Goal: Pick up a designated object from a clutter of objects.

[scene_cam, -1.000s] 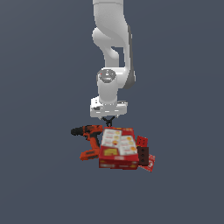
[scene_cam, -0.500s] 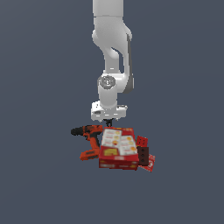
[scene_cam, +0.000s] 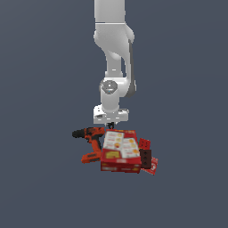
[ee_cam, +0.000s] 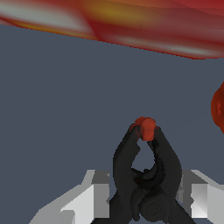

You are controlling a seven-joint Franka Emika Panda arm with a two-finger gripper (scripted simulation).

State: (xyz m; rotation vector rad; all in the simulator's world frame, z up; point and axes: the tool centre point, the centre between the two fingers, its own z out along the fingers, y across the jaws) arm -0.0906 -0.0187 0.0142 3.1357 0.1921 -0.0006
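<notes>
The black spring clamp (ee_cam: 146, 175) with its red-orange tip (ee_cam: 145, 127) stands between my two grey fingers (ee_cam: 94, 197) in the wrist view. My gripper (ee_cam: 146, 199) is open, with one jaw on each side of the clamp's handles. In the exterior view my gripper (scene_cam: 110, 125) hangs low at the far edge of the clutter, just above the flat red box (scene_cam: 119, 151) and beside the orange-black drill (scene_cam: 91, 141). The clamp shows there only as a dark speck under the hand.
Small red and dark brown pieces (scene_cam: 146, 153) lie at the box's side on the exterior view's right. The red box shows blurred close to the wrist camera (ee_cam: 131, 22). An orange part (ee_cam: 218, 107) sits at that picture's edge. Grey floor surrounds the heap.
The arm has lowered steadily, bringing the hand down toward the far edge of the heap. The clutter has not moved.
</notes>
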